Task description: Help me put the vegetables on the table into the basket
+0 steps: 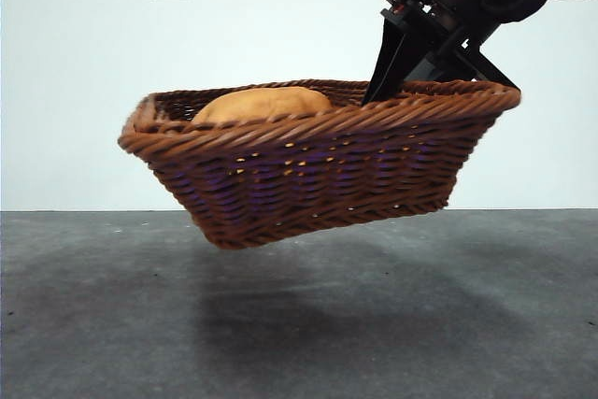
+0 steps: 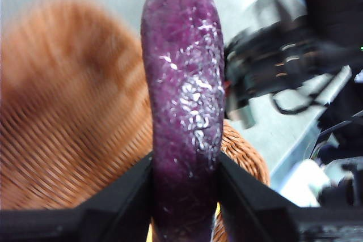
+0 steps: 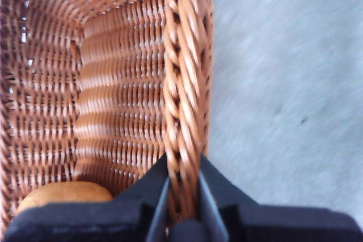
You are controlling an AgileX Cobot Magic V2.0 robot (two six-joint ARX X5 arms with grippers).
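Our right gripper (image 1: pixel 397 77) pinches the basket (image 1: pixel 318 170) rim at three o'clock, holding it airborne and tilted; the potato (image 1: pixel 266 103) could roll out. Our left gripper (image 2: pixel 184 188) clamps the eggplant (image 2: pixel 182 94).

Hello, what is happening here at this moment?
The right hand grips the rim of the basket and holds it tilted in the air above the table. The potato lies inside it. The left hand holds the eggplant over the basket. No corn is visible.
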